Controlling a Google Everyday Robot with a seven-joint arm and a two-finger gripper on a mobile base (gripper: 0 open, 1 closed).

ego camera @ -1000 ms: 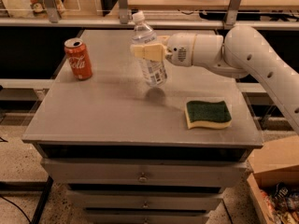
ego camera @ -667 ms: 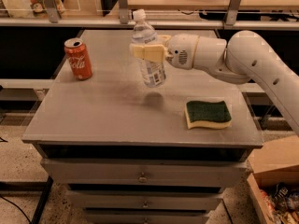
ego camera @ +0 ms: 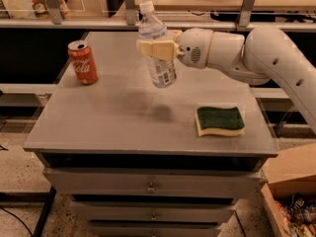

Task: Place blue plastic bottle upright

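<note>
The blue plastic bottle (ego camera: 158,58) is clear and ribbed, with a white cap and a white label. It hangs nearly upright, leaning slightly, cap up, above the middle back of the grey tabletop (ego camera: 118,117). Its shadow falls on the table below it. My gripper (ego camera: 154,48) reaches in from the right on the white arm (ego camera: 261,53) and is shut on the bottle around its upper half, with cream fingers (ego camera: 148,49) across the front.
A red Coca-Cola can (ego camera: 83,62) stands at the table's left. A green and yellow sponge (ego camera: 219,120) lies at the front right. Drawers sit below the top. A cardboard box (ego camera: 291,181) stands on the floor at right.
The bottle and gripper have shifted slightly up and to the left; the grip is unchanged.
</note>
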